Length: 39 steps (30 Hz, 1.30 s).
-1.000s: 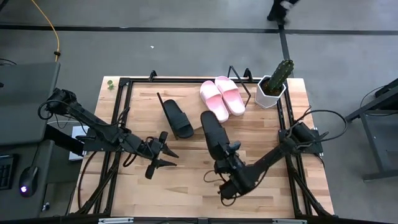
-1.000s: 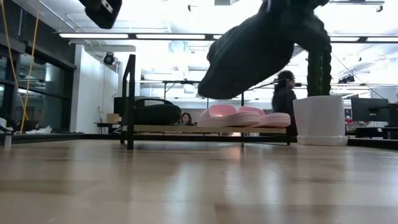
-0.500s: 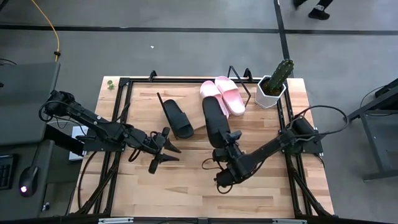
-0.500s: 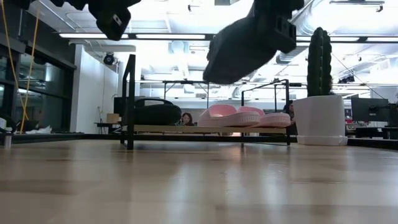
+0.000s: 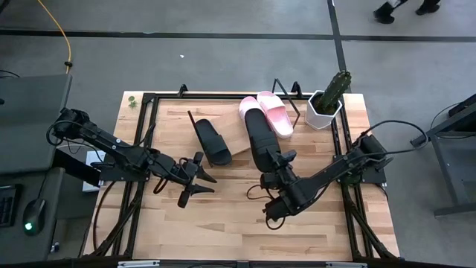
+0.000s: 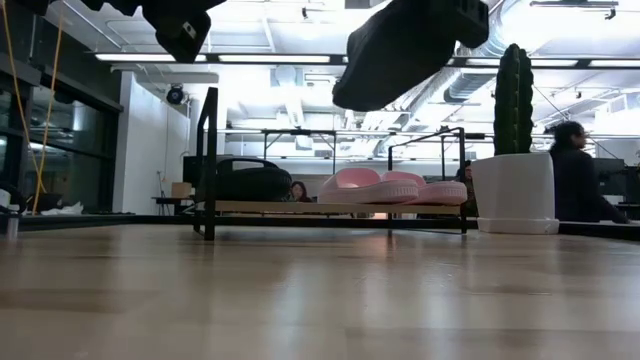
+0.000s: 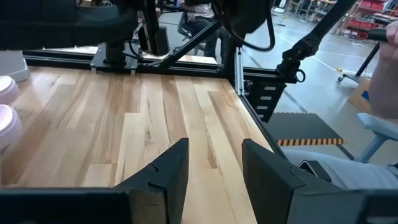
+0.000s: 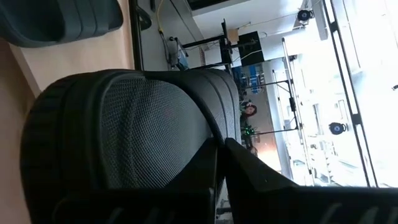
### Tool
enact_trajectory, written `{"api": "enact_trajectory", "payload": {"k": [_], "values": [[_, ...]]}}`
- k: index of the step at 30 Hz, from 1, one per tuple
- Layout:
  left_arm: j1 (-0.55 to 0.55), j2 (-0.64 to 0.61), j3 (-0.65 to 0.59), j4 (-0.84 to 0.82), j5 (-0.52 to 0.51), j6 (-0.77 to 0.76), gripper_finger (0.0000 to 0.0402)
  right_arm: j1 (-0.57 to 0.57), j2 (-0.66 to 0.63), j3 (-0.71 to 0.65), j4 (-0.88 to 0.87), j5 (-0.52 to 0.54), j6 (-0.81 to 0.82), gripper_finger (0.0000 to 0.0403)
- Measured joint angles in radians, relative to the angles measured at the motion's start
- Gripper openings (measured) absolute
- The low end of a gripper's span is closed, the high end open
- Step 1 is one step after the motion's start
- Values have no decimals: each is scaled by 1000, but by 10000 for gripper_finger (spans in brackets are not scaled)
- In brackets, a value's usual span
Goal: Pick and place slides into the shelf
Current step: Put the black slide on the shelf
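My left gripper (image 5: pixel 195 181) is hovering over the bare left-middle part of the light-wood desk (image 5: pixel 223 216), its two dark fingers (image 7: pixel 166 167) standing apart with nothing between them; in my left wrist view only desk planks are showing in the gap.

Just beyond it, one black open-toe slide with a wide strap (image 5: pixel 210 140) is lying on the slanted light-wood shelf board on its thin black wire frame (image 5: pixel 236 146), toward the shelf's left side.

Moving right, my right gripper (image 5: pixel 274 165) is clamping the second black slide (image 5: pixel 259 136) by its toe end and holding it up in the air. From above, this slide is reaching over the shelf, between the first black slide and the pink pair, its heel overlapping the nearer pink one. In the low view it is hanging tilted, clear above the shelf (image 6: pixel 330 208) and touching nothing below. In my right wrist view its meshed black surface (image 8: pixel 149 134) is filling the lower left and middle of the frame.

The two pale pink slides (image 5: pixel 269 113) are lying side by side, touching, on the shelf's right part.

Right of the shelf, a green cactus in a white pot (image 5: pixel 328 100) is standing at the desk's far right corner.
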Motion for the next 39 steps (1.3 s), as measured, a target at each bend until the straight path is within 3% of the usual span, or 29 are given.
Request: {"api": "enact_trajectory", "payload": {"k": [12,26,32,39], "values": [[0,0,0,1,-1,18,134,0,-115,0,-75,44,-4,0],[0,0,0,0,-1,42,134,15,-301,0,-38,31,-183,0],[0,0,0,1,-20,47,134,21,-342,0,40,9,-309,0],[0,0,0,3,-20,47,134,-7,-379,0,241,-105,-566,0]]}}
